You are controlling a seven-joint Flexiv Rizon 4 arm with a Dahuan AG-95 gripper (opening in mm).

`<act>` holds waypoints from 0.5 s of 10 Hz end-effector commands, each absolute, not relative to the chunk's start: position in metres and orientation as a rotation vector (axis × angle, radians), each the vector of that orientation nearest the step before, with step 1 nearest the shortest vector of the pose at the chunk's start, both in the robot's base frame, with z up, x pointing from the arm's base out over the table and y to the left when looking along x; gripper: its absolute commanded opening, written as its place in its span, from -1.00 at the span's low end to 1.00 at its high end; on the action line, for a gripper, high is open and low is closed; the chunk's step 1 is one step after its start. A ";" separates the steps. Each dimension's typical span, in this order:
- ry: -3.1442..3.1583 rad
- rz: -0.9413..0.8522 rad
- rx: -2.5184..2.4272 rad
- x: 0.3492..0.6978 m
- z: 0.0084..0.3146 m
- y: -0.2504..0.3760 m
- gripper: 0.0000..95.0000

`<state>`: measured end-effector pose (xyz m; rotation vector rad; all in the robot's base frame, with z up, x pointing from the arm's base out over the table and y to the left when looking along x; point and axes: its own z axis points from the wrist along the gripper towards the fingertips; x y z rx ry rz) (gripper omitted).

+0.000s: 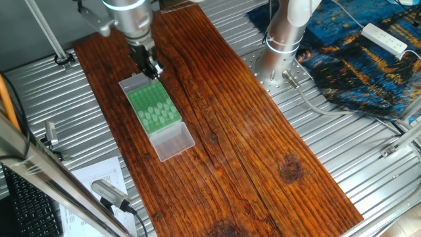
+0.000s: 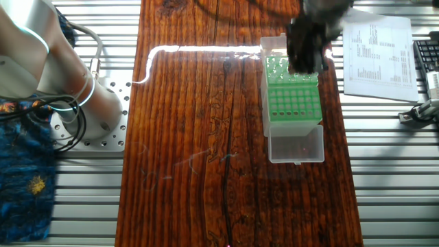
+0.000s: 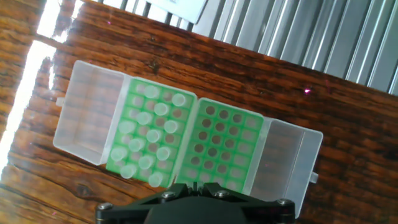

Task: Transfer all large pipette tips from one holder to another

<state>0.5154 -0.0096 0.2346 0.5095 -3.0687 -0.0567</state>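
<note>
A lab: metal bench [image 1: 368,158], green pipette rack [image 3: 186,140], printed sheets [image 2: 377,51].

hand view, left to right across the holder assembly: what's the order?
Clear open lid → green rack filled with large pipette tips → green rack with empty holes → second clear open lid. The hand sits at the bottom edge, below the seam between the racks.
</note>
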 end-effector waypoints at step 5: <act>-3.059 -0.075 0.288 0.520 0.240 -0.012 -1.00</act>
